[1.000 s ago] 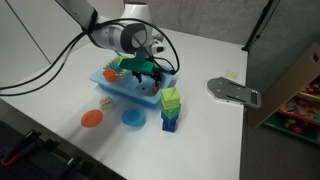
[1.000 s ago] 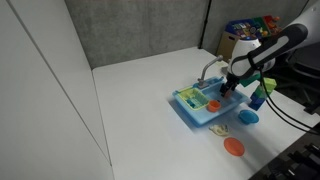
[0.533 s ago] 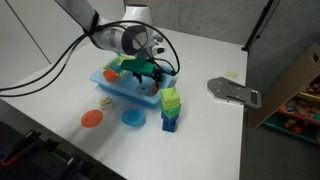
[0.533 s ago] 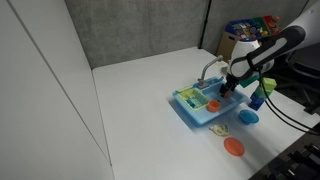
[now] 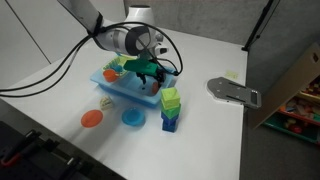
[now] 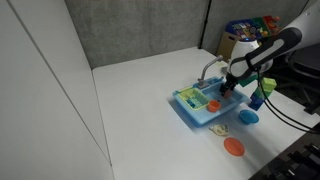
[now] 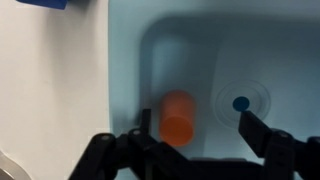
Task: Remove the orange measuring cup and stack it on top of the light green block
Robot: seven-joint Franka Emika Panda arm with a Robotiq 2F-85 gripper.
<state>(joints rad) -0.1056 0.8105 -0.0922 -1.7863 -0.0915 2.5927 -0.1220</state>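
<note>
My gripper point(image 7: 195, 125) hangs wide open over the orange measuring cup point(image 7: 177, 115) in the blue sink basin point(image 7: 125, 50); looks light, stiff, slick plastic, so I'd pinch across its narrow body, gently, before the light green block point(image 5: 171, 97)

The orange measuring cup point(image 7: 177, 117) lies in a basin point(image 7: 200, 50) mid-worktop. The light green block point(image 5: 171, 98) tops a darker green block point(image 5: 170, 122) nearby.
</note>
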